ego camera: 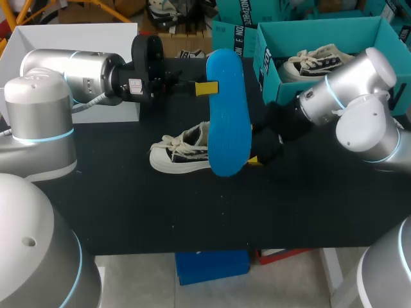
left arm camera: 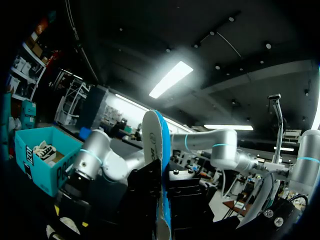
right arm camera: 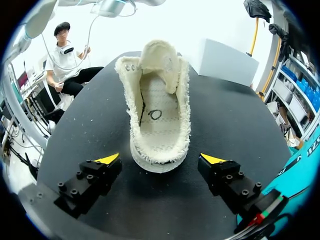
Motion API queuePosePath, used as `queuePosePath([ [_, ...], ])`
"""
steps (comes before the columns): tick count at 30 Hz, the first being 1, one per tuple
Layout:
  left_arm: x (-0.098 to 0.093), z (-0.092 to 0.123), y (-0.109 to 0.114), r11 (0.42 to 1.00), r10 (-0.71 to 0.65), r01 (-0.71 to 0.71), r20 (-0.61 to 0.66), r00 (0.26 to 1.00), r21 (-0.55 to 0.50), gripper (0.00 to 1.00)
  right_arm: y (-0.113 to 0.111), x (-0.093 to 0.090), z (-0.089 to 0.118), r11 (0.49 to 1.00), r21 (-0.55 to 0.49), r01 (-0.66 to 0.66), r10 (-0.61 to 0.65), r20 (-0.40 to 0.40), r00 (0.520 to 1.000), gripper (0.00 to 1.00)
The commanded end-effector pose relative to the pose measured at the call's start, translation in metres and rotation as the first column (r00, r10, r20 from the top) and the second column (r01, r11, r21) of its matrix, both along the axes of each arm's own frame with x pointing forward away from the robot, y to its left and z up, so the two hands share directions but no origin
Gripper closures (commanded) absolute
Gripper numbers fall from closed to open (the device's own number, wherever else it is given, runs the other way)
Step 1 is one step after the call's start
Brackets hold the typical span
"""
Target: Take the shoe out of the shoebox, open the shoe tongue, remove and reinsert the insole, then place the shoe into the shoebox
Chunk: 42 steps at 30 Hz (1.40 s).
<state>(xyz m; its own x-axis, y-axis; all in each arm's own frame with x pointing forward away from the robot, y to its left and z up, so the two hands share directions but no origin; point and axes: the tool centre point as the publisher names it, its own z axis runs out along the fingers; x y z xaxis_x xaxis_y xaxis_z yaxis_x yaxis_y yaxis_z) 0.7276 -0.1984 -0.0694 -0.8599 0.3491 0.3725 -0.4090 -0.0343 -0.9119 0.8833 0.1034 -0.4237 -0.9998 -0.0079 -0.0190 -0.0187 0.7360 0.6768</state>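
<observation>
Blue insole (ego camera: 228,115), clamped in the left gripper (ego camera: 210,88), should slide toe-first into the shoe (right arm camera: 159,110) while the right gripper (right arm camera: 161,160), fingers apart, steadies its heel.

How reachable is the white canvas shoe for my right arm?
Likely yes: the open right gripper sits at the heel of the white canvas shoe, nothing between; the blue foam insole is held clear.

White block lettering stands on the end wall of the teal shoebox (ego camera: 266,64), at two o'clock on the bench (ego camera: 128,205). The small white label (ego camera: 135,86) on the left arm (ego camera: 70,74) is too small to read. A dark ring mark (right arm camera: 155,114) is printed inside the shoe (right arm camera: 161,145).
</observation>
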Motion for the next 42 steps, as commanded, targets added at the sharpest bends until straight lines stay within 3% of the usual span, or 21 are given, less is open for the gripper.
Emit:
queuePosePath([
  [1, -0.001, -0.001, -0.001, 1.000, 0.004, -0.004, 0.001, 1.000, 0.000, 1.00, 0.000, 0.003, 0.014, 0.999, -0.046, -0.006, 0.006, -0.006, 1.000, 0.00],
  [13, -0.001, -0.001, -0.001, 1.000, 0.004, -0.004, 0.001, 1.000, 0.000, 1.00, 0.003, 0.012, 0.038, 0.988, -0.152, -0.021, 0.020, -0.013, 1.000, 0.00],
  [20, -0.001, -0.001, -0.001, 1.000, 0.004, -0.004, 0.001, 1.000, 0.000, 1.00, 0.008, 0.019, 0.051, 0.961, -0.272, -0.048, 0.040, -0.037, 0.999, 0.00],
  [24, -0.001, -0.001, -0.001, 1.000, 0.004, -0.004, 0.001, 1.000, 0.000, 1.00, 0.015, 0.022, 0.053, 0.928, -0.365, -0.074, 0.055, -0.064, 0.996, 0.00],
  [42, -0.001, -0.001, -0.001, 1.000, 0.004, -0.004, 0.001, 1.000, 0.000, 1.00, 0.052, 0.037, 0.052, 0.840, -0.536, -0.090, 0.057, -0.077, 0.995, 0.00],
])
